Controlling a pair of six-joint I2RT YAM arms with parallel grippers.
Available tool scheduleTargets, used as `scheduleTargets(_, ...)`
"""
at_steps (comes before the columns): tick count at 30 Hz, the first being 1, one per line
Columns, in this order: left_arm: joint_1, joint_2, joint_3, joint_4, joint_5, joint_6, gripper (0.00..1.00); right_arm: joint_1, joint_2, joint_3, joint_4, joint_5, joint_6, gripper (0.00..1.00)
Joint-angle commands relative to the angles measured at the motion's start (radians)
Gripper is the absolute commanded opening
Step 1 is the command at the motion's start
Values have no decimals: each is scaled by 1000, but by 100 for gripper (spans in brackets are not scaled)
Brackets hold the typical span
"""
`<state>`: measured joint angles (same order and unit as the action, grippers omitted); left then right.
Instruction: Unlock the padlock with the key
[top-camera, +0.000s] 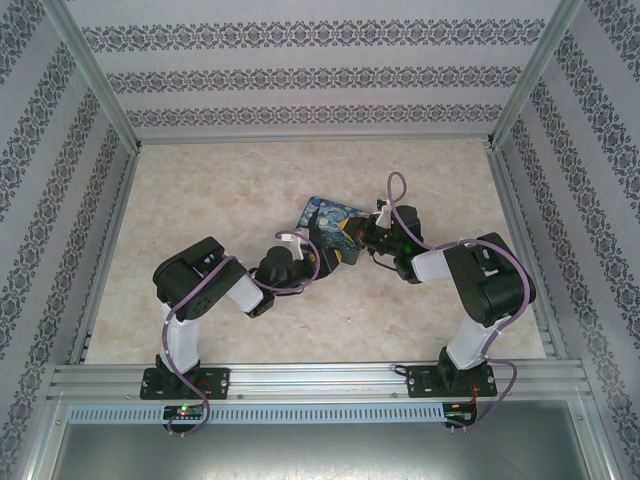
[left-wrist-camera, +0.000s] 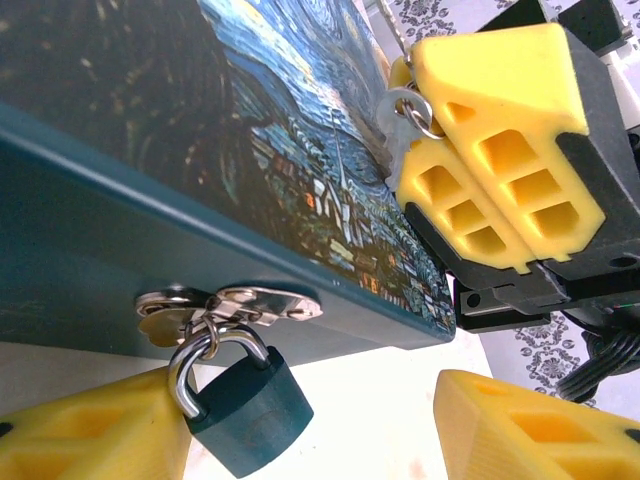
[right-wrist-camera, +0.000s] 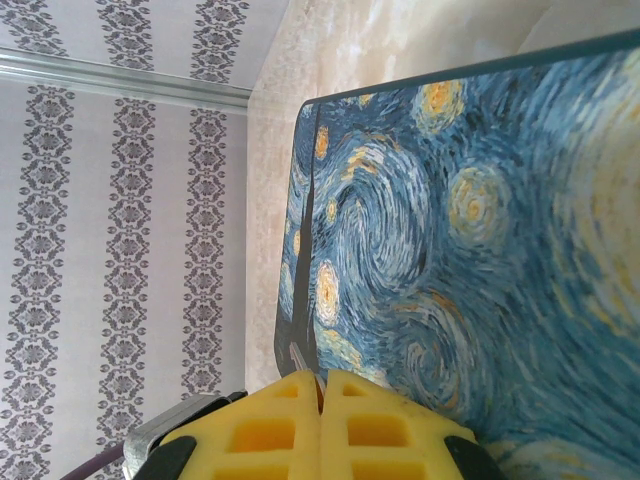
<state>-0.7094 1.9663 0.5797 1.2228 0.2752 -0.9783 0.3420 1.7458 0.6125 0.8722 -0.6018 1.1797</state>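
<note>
padlock (left-wrist-camera: 250, 405) hangs from the hasp (left-wrist-camera: 255, 300) on the edge of the box (left-wrist-camera: 200, 130), between the parted fingers of the left gripper (left-wrist-camera: 320, 430) — close by one, clear of the other. right gripper (right-wrist-camera: 322, 395) is clamped on the key (left-wrist-camera: 398, 150), beside the painted lid.

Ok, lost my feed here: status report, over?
Left end effector open, flanking small teal-blue padlock. Right end effector shut on small dull-metal key. No obstruction seen.

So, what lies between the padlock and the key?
Left wrist view: the front edge and painted lid of the box lie between the padlock and the key in the right gripper.
</note>
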Motion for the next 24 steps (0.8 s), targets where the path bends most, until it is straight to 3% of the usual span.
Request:
scheduleTargets(1, -18, 0, 5, 92, -16, -15, 64, -6, 31, -25, -15, 7, -2, 0)
scheduleTargets(8, -20, 62, -9, 199, -66, -100, 60, -5, 27, -29, -15, 7, -2, 0)
scheduleTargets(17, -44, 28, -10, 188, -86, -90, 59, -5, 32, -27, -14, 7, -2, 0)
scheduleTargets(24, -48, 57, -7, 196, -115, -105, 53, -7, 32, -33, -12, 9, 0, 0)
